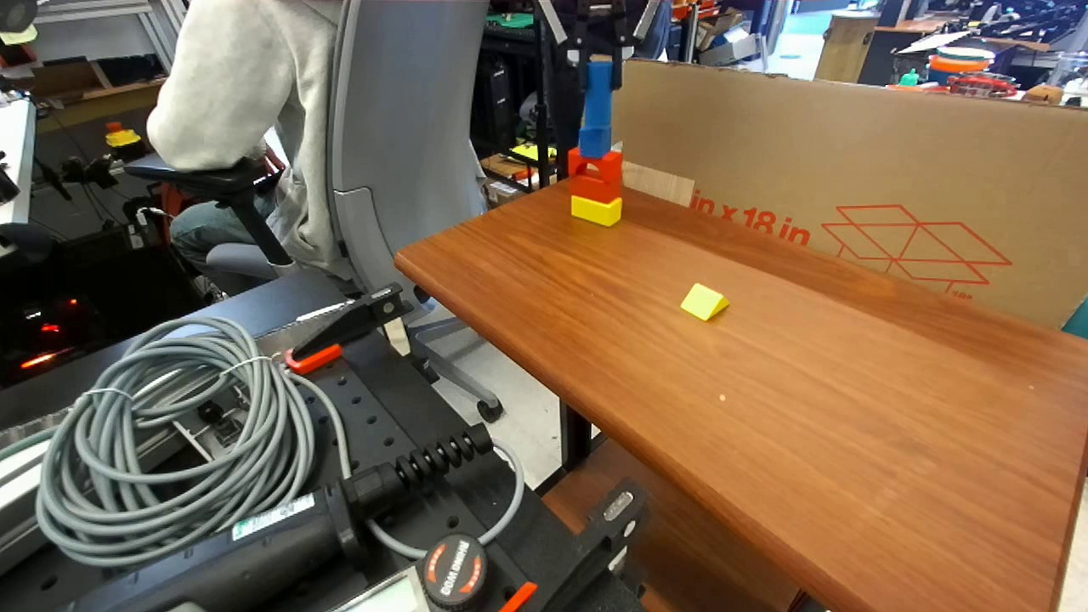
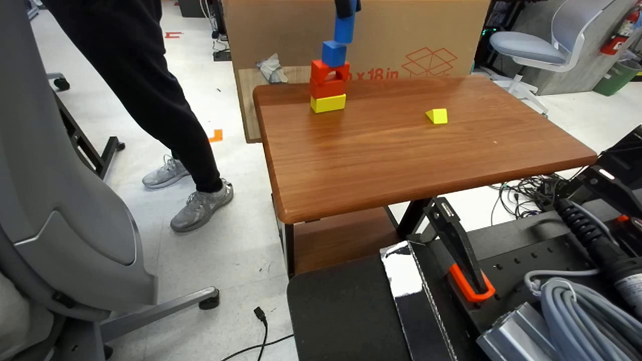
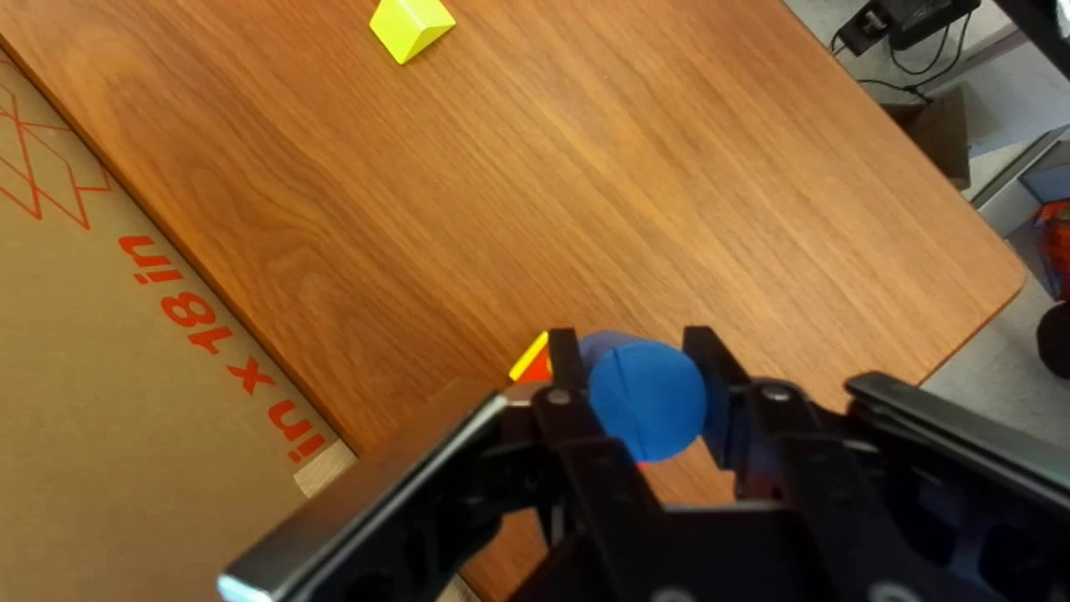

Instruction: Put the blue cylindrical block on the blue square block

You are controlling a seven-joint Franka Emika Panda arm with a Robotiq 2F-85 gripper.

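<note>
While the blue cylinder (image 3: 648, 401) is gripped between the fingers (image 3: 565, 364), pressed on from two opposite sides, its long axis is held roughly upright, and its lower end is placed just above or on the blue cube (image 2: 334, 53), on which it is to be set. On this relation the coming move is judged to turn: in an exterior view, the cylinder's lower end is seen set off from the cube's middle towards the yellow triangular prism (image 2: 439, 116), so a slight shift back over the cube would seem to be called for before any release. Whether cylinder and cube are touching cannot be told, and in the wrist view the cube is hidden by the cylinder. Directly beneath the cube, a red arch block (image 2: 321, 69) is stacked, then a red rectangular block (image 2: 327, 89), then a yellow rectangular block (image 2: 328, 104), which is rested on the wooden surface (image 2: 401, 155). Well apart from the cube, the prism is borne by that same surface. Beyond the cube, a printed cardboard panel (image 1: 748, 127) is stood upright. Much farther from the cube, a green bin (image 2: 612, 80) can be made out; what is in it cannot be told.
</note>
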